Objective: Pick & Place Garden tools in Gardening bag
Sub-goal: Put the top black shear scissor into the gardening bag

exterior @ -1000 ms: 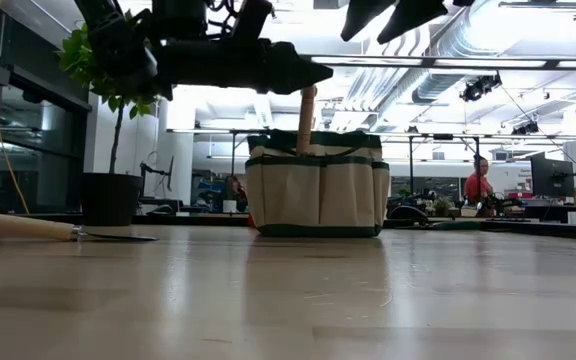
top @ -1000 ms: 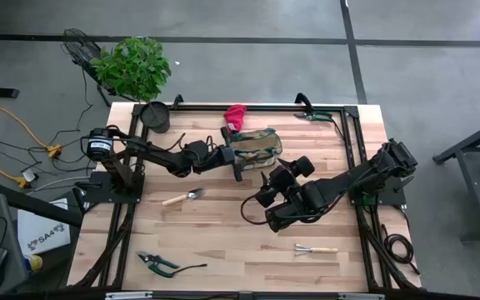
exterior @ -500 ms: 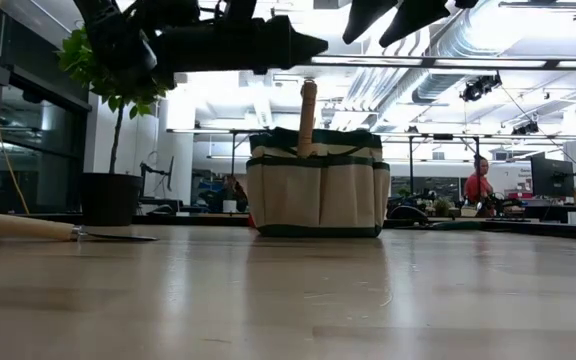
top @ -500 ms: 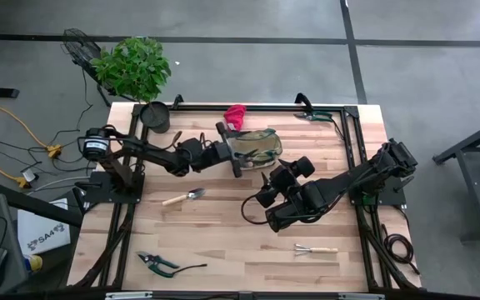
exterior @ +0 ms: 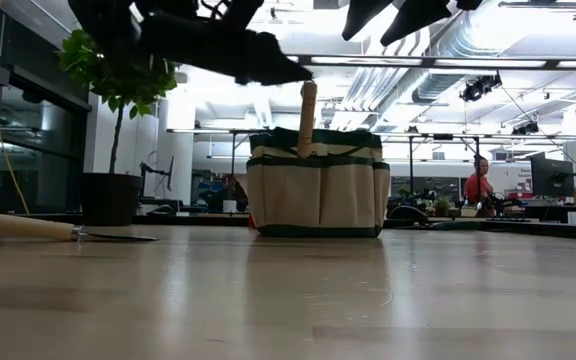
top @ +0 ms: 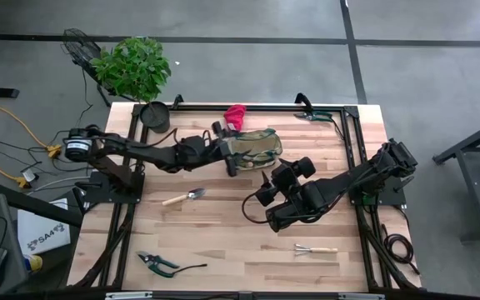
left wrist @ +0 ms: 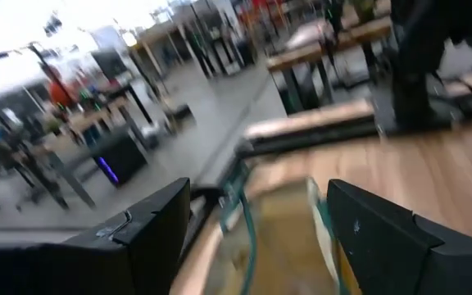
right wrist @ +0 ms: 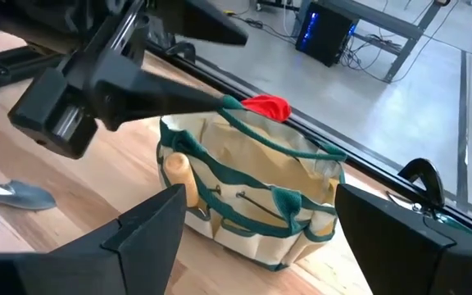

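In the gardening bag point(exterior: 316, 186), wooden-handled tool point(exterior: 307, 118) upright; left gripper point(top: 228, 156) open, empty.

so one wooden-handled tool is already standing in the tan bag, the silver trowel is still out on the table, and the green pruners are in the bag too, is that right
Not quite: the green-black pruners still lie on the wooden table, near its front edge, as the high view shows. The rest holds: a wooden-handled tool stands in the tan fabric bag with green trim, and the silver trowel with its wooden handle is out on the table.
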You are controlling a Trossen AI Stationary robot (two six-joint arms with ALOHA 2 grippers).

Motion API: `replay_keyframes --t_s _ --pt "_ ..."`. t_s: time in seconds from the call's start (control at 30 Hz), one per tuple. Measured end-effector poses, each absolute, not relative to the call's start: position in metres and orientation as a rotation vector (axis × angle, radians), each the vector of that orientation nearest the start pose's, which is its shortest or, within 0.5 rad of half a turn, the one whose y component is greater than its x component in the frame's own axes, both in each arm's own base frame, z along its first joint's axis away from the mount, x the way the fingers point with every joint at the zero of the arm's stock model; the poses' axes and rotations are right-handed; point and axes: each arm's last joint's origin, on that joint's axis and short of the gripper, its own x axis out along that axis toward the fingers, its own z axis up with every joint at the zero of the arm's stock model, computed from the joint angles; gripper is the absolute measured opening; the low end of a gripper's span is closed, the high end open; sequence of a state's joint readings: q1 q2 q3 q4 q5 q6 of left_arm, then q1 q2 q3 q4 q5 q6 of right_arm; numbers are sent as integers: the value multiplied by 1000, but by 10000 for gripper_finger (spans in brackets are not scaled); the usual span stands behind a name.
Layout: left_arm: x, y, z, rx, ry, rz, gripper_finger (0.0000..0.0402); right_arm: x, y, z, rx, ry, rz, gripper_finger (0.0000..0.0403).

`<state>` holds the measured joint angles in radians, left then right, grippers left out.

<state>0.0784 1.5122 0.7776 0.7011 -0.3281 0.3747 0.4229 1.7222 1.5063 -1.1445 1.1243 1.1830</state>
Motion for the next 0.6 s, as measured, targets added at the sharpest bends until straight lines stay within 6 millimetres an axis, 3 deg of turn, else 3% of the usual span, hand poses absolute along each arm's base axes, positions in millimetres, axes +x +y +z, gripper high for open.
replay_keyframes --t_s 0.33,0.6 --pt "290 32 256 381 326 352 280 310 111 291 97 505 -983 305" --pt "246 24 268 277 509 185 280 309 111 290 103 531 -975 305"
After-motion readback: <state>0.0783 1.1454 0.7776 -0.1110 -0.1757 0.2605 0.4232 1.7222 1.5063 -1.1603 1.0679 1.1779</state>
